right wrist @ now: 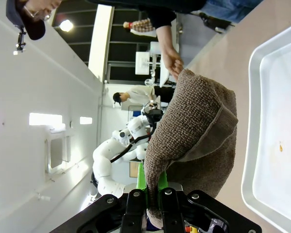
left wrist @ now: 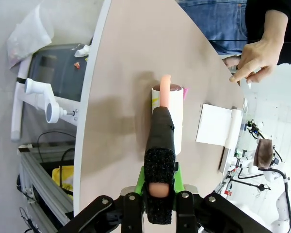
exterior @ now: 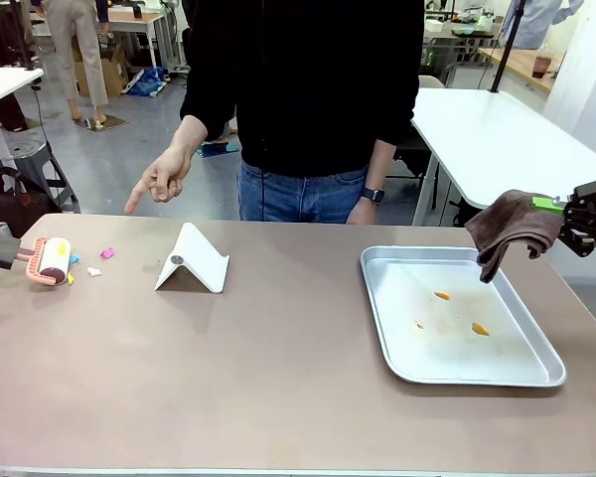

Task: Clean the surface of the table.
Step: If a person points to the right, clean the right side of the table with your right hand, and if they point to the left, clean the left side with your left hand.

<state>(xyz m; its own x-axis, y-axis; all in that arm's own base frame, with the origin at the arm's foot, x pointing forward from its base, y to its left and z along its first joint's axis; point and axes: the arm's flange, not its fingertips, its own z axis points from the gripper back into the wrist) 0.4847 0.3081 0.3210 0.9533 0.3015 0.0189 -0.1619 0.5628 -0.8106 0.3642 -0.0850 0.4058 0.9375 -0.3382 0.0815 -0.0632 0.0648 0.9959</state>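
**Front view.** The counter (exterior: 278, 397) spans the whole foreground, its brownish top running from the robot's side to the person at the far edge. At its left end a roller (exterior: 50, 260) lies on the top, with its dark handle running off the picture's left edge. Small paper scraps (exterior: 106, 252) in pink, white, blue and yellow sit just beside it. A white folded stand (exterior: 194, 260) is near the middle. A metal tray (exterior: 477, 288) with a few orange spots (exterior: 480, 328) lies to the right. The person's hand (exterior: 164, 179) points a finger down toward the scraps. The right end effector (exterior: 554, 211) hangs above the counter's right edge, pinched tight on a brown cloth (exterior: 512, 227). The cloth droops beside the tray's far right corner.

**Left wrist view.** The left end effector (left wrist: 159, 194) is clamped on the roller's foam-wrapped handle, with green pads on either side. The roller's white drum rests on the counter. The stand and the person's hand lie beyond it.

**Right wrist view.** The right end effector's fingers are nearly together, with a fold of the cloth caught between them and the rest bulging out ahead. The tray is to the right with a strip of counter beside it.
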